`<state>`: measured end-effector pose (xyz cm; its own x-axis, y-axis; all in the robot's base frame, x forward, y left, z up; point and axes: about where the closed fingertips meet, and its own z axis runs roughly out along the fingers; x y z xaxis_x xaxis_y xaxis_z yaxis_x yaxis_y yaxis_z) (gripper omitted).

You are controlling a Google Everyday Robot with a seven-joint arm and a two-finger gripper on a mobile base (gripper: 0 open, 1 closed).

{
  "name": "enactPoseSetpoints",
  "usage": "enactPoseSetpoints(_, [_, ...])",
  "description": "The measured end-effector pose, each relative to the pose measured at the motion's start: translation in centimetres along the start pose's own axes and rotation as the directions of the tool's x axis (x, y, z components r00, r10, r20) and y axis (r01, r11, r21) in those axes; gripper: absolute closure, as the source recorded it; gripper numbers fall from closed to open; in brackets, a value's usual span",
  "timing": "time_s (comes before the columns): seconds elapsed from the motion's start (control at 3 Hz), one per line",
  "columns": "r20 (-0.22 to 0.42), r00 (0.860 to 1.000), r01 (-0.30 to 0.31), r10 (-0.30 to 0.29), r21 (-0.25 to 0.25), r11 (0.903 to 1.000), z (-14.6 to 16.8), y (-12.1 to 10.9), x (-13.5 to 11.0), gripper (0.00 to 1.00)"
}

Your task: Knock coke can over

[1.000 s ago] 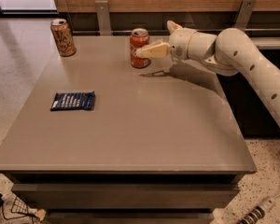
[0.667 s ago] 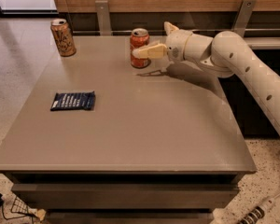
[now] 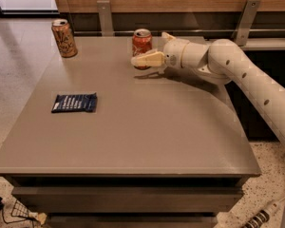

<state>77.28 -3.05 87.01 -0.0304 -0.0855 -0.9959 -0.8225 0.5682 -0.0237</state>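
The red coke can [image 3: 142, 42] stands upright at the back middle of the grey table [image 3: 133, 127]. My gripper [image 3: 150, 48] reaches in from the right on the white arm [image 3: 237, 75], at the can's height. One tan finger [image 3: 149, 59] lies across the front of the can's lower part. The other finger [image 3: 166, 36] shows just to the right of the can, behind it. The fingers are spread apart with the can's right side between them. I cannot tell whether they touch the can.
A tan-orange can [image 3: 64, 38] stands upright at the table's back left corner. A dark blue packet [image 3: 74, 102] lies flat on the left half. A wooden wall with metal brackets [image 3: 104, 14] runs behind the table.
The arm has shifted a little to the left, and the front finger now lies lower and further across the can. The can still stands upright in the same place.
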Motion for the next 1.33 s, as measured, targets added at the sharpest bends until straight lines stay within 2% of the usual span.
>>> enactPoseSetpoints(0.33, [0.000, 1.000, 0.001, -0.001, -0.004, 1.0000, 0.22, 0.19, -0.06, 0.18])
enactPoseSetpoints(1.33, [0.001, 1.000, 0.000, 0.000, -0.017, 0.9998, 0.96, 0.79, -0.09, 0.87])
